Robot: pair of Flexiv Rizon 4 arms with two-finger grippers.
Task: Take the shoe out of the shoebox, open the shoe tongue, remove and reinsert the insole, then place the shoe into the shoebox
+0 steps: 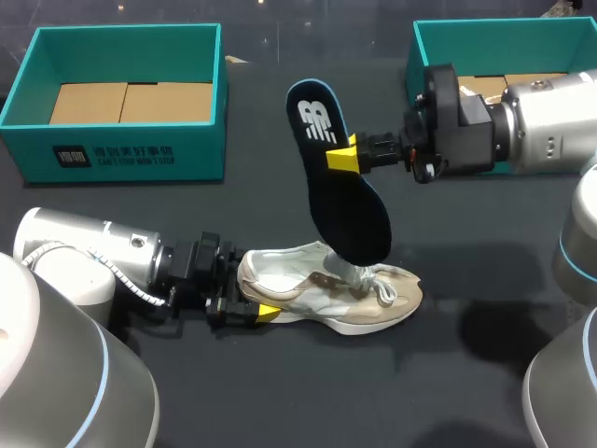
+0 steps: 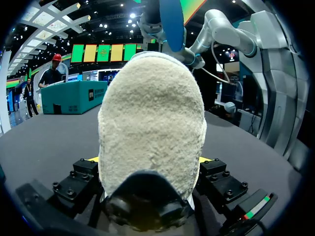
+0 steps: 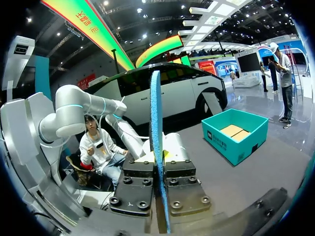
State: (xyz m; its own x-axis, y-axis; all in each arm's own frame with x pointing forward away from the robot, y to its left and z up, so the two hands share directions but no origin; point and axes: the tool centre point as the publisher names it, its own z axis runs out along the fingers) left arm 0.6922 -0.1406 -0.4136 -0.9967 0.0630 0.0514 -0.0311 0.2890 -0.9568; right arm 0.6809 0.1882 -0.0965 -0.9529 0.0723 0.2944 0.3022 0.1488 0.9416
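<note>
A beige and white sneaker (image 1: 326, 294) lies on the black table, toe to the right. My left gripper (image 1: 250, 310) grips its heel from the left; in the left wrist view the fuzzy heel (image 2: 152, 128) fills the gap between the widely spread fingers of my left gripper (image 2: 150, 164). My right gripper (image 1: 343, 157) is shut on a dark blue insole (image 1: 338, 182) with a white logo. The insole stands tilted above the shoe, its lower end in the air over the tongue and laces. In the right wrist view the insole (image 3: 156, 142) shows edge-on between the fingers of my right gripper (image 3: 158, 169).
A teal shoebox (image 1: 121, 149) with cardboard inside stands at the back left. A second teal box (image 1: 438, 37) stands at the back right, behind my right arm. Bare black table lies in front of and right of the shoe.
</note>
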